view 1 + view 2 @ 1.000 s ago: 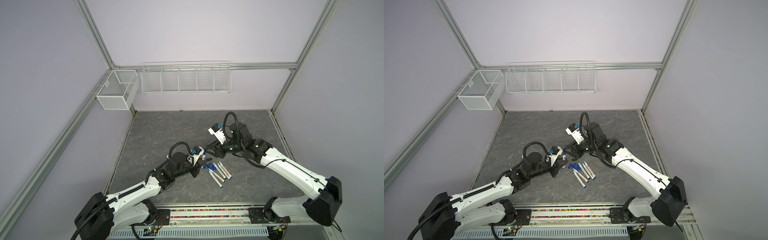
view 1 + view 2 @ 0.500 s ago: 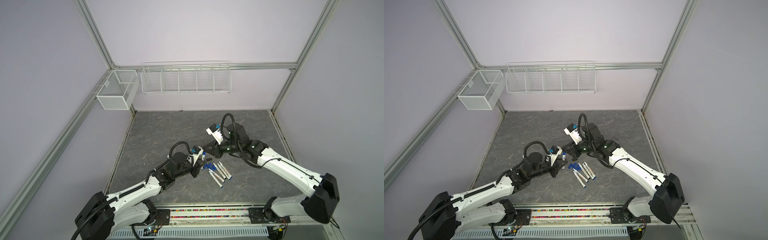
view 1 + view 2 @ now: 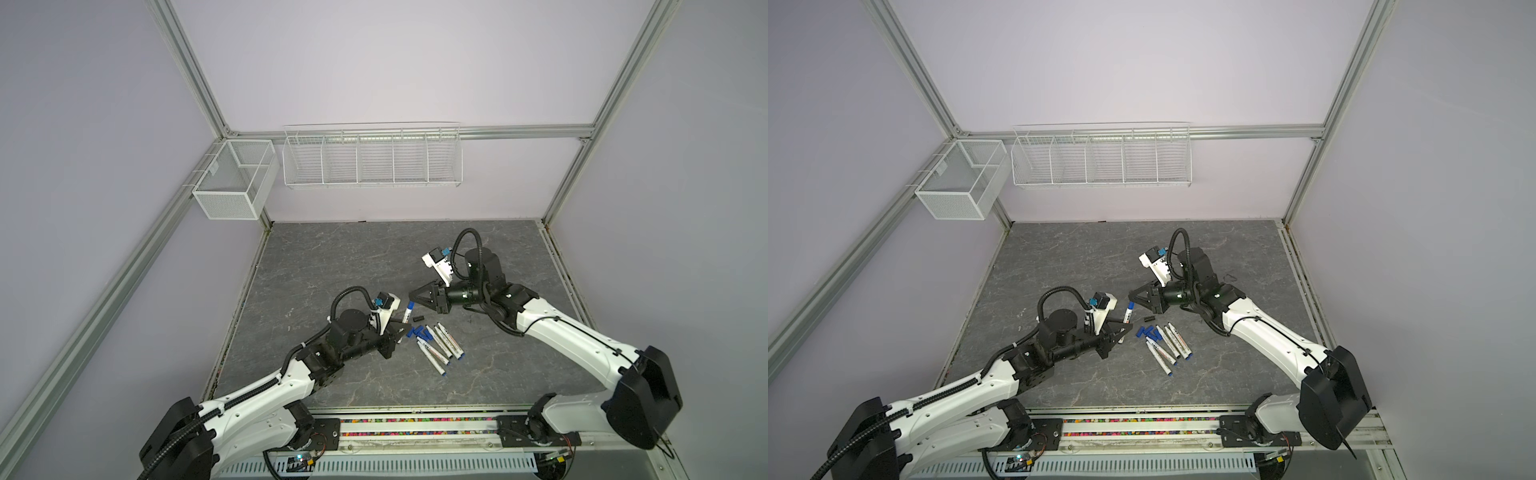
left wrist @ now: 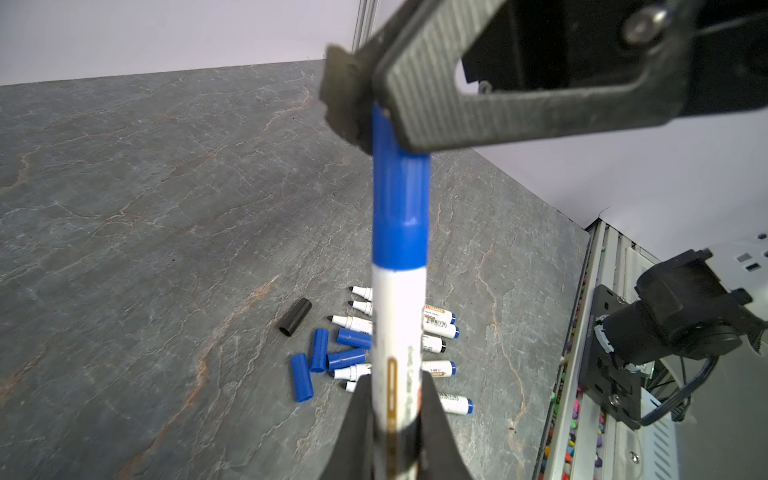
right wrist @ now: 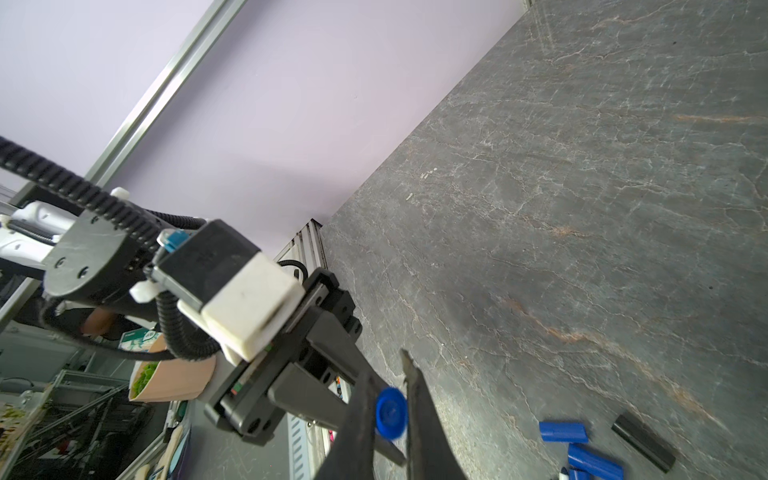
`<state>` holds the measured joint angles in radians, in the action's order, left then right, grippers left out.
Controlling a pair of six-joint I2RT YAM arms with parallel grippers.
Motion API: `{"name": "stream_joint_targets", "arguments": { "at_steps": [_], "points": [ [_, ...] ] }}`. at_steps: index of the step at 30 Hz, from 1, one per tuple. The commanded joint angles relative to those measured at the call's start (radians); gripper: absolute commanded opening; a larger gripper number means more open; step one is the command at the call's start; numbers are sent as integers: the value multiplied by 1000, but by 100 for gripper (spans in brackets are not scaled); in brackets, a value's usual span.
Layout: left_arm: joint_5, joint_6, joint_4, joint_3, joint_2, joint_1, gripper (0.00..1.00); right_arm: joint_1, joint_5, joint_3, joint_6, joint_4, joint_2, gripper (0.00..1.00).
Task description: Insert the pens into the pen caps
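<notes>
My left gripper (image 4: 395, 386) is shut on a white pen (image 4: 399, 324) and holds it up off the floor, seen in both top views (image 3: 408, 313) (image 3: 1128, 314). A blue pen cap (image 4: 401, 199) sits over the pen's upper end. My right gripper (image 5: 386, 384) is shut on that cap's end (image 5: 390, 411); its fingers (image 4: 436, 104) pinch the cap from above. Several uncapped pens (image 3: 440, 345) (image 3: 1167, 345) lie side by side on the floor. Several loose blue caps (image 4: 319, 350) (image 5: 563, 432) and one black cap (image 4: 296, 316) (image 3: 418, 319) lie beside them.
A grey stone-patterned floor (image 3: 332, 257) carries everything. A long wire basket (image 3: 372, 158) hangs on the back wall and a mesh box (image 3: 232, 183) on the left wall. A metal rail (image 3: 415, 428) runs along the front edge. Frame posts stand at the corners.
My right gripper has shut on the blue cap and moved slightly right. The left arm has moved a little left and tilted the pen.
</notes>
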<state>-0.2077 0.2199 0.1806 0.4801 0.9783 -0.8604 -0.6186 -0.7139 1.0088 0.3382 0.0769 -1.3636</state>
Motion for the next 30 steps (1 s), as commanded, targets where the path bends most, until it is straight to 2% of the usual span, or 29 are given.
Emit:
{"name": "stream_joint_targets", "arguments": {
  "at_steps": [1, 7, 14, 19, 24, 26, 30],
  "points": [
    [23, 21, 324, 73, -70, 7, 0, -9, -94, -69, -16, 218, -42, 9],
    [45, 21, 277, 104, -20, 7, 0, -69, -105, -44, -96, 305, -46, 10],
    [153, 32, 179, 165, 23, 8, 0, -134, -86, -29, -133, 351, -74, 9],
    [227, 68, 242, 143, 2, 11, 0, -147, -44, -26, -159, 399, -97, 9],
    [209, 150, 293, 129, -13, 62, 0, -177, 25, 1, -223, 501, -134, 10],
    [200, 223, 353, 100, -23, 106, 0, -196, 67, 17, -250, 545, -154, 11],
    [169, 320, 413, 63, -36, 178, 0, -196, 73, 10, -238, 530, -139, 11]
  ]
}}
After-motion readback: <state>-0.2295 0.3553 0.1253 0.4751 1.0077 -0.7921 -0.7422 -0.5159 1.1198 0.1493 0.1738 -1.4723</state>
